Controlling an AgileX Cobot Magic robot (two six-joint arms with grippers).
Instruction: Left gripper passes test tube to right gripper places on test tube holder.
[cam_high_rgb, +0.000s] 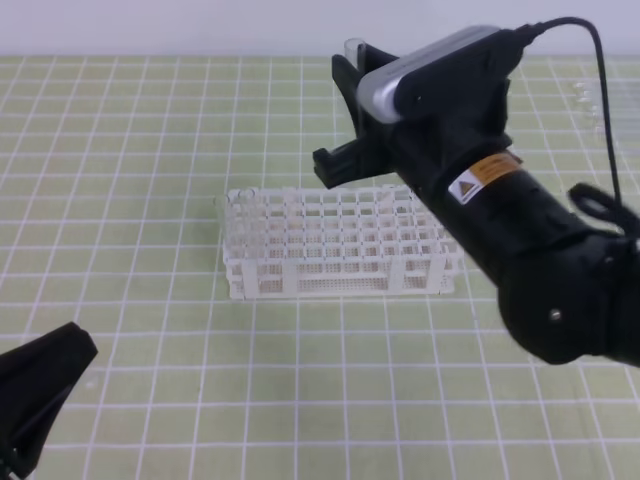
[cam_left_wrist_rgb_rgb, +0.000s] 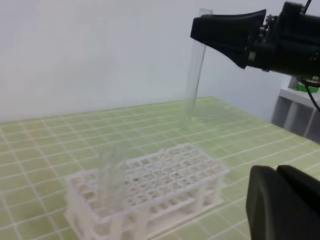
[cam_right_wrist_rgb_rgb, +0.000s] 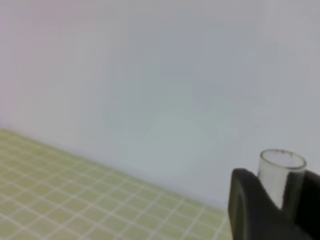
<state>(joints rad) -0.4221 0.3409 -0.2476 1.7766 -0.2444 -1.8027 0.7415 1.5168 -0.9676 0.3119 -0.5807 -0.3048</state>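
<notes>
above the test tube holder (cam_high_rgb: 340, 245), right gripper (cam_left_wrist_rgb_rgb: 210, 30) grips the upright test tube (cam_left_wrist_rgb_rgb: 192, 80); left gripper (cam_high_rgb: 40, 385) clenched low.

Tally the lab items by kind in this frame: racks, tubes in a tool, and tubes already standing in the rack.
Test tube holder: 1
Test tube held upright in the right tool: 1
Clear tubes standing in the rack: a cluster, too blurred to count
Total countable: 2
</notes>
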